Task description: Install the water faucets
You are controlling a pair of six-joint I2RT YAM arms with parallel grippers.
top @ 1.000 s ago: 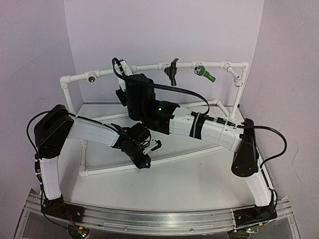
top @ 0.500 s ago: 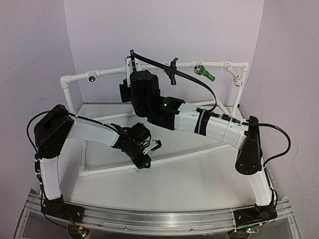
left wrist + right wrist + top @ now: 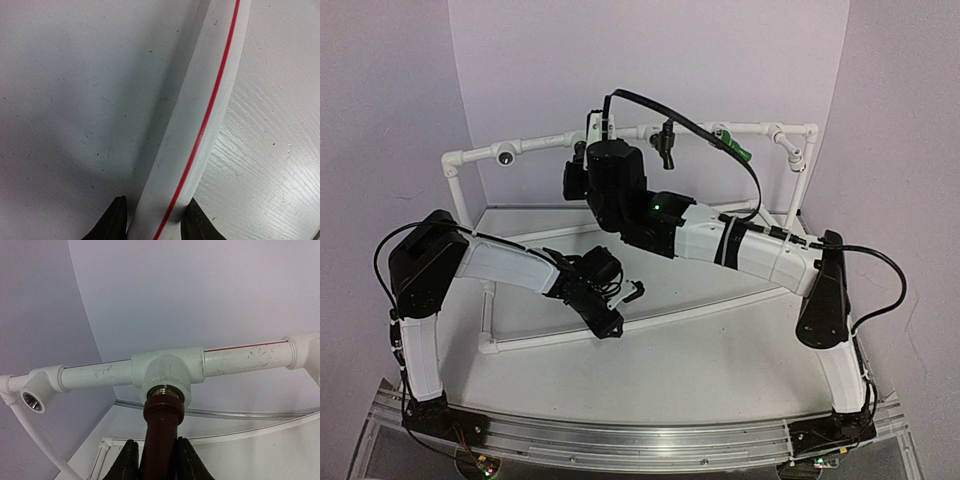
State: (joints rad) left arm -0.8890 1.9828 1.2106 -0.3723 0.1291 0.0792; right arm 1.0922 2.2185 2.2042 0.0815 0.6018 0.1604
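The reddish-brown water faucet (image 3: 162,427) points level into a white tee socket (image 3: 167,371) of the back pipe, its brass thread partly inside. My right gripper (image 3: 155,445) is shut on the faucet's body; in the top view the wrist (image 3: 610,175) hides the faucet. A black faucet (image 3: 667,145) and a green faucet (image 3: 732,146) sit in sockets further right on the back pipe. Low at the front, my left gripper (image 3: 154,226) is shut on a white pipe with a red stripe (image 3: 200,125).
An empty threaded socket (image 3: 33,400) sits at the left corner of the back pipe (image 3: 504,157). The white pipe frame (image 3: 800,175) rings the tabletop. The right arm's black cable (image 3: 720,145) arches across the back pipe. Lilac walls stand close behind.
The right wrist has turned, and its cable has swung up over the black faucet. The left arm has not moved.
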